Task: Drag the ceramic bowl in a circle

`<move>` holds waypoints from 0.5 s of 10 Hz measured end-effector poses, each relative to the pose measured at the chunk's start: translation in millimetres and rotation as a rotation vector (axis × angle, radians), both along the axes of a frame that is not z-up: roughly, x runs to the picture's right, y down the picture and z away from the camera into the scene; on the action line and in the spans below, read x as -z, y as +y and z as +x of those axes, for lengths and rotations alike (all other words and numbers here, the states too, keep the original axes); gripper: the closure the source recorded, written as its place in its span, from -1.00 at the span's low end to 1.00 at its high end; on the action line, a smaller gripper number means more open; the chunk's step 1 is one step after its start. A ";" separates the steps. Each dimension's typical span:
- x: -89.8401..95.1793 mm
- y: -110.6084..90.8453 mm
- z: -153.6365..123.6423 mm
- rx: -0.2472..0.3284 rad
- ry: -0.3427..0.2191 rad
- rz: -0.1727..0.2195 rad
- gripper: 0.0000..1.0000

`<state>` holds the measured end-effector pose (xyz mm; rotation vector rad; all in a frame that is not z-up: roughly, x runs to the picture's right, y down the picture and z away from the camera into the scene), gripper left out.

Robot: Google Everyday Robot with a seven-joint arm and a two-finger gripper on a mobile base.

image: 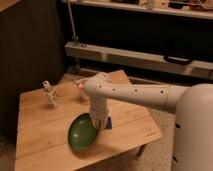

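Note:
The ceramic bowl (81, 133) is wide, shallow and glossy green, and it is held tilted above the wooden table (40, 145) near the front edge. My white arm reaches in from the right and bends down over the table. My gripper (98, 121) is at the bowl's right rim, at the end of the down-turned wrist. The wrist hides the spot where the gripper meets the bowl.
A blue block (108, 123) peeks out just right of the gripper, mostly hidden by it. A small white bottle-like item (49, 94) stands at the table's back left. A small orange-and-white cup (79, 85) sits at the back behind the arm. A dark shelf unit stands beyond.

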<state>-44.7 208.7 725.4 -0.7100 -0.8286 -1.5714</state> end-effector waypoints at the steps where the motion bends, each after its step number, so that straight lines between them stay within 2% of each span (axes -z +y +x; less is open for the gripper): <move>1: 13.9 14.9 -13.6 0.028 -0.038 -0.023 1.00; 2: 24.6 27.4 -25.9 0.049 -0.072 -0.043 1.00; 3: 40.2 49.9 -49.1 0.087 -0.128 -0.084 1.00; 5: 44.7 68.8 -85.0 0.114 -0.184 -0.120 1.00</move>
